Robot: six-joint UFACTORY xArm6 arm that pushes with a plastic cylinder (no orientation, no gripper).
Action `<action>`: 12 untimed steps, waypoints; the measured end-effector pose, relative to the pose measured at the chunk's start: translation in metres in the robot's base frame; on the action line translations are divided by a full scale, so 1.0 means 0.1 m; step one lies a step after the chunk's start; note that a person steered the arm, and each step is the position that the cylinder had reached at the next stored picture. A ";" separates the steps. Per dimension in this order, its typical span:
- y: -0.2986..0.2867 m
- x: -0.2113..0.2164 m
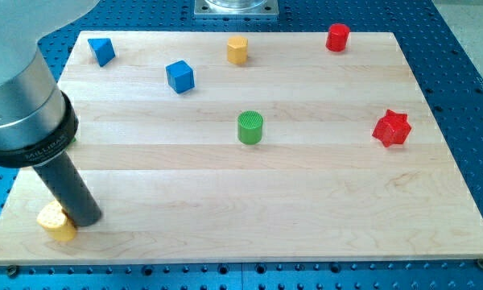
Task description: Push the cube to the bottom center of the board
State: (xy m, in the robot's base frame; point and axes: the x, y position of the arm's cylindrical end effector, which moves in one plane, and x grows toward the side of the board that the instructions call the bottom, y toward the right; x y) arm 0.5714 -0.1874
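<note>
The board [306, 193] is pale wood, its grain running in long light bands. Around it lies a blue table [467, 72] dotted with small dark holes. The cube [179, 76] is blue, as is the wedge-like block [102, 51]. The cylinder [250, 127] is green with fine ridges on top. The star [391, 128] and the round block [337, 37] are red. Two blocks are yellow-orange: a hexagonal one [237, 49] and, half hidden, perhaps a heart [56, 223]. My tip [87, 219] is dark, almost black.

green cylinder [250, 127], red star [391, 128], red cylinder [337, 37], blue wedge [102, 51], yellow blocks [237, 49]
</note>
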 end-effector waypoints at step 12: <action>1.39 -2.49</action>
State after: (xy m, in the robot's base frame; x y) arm 0.3224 -0.0485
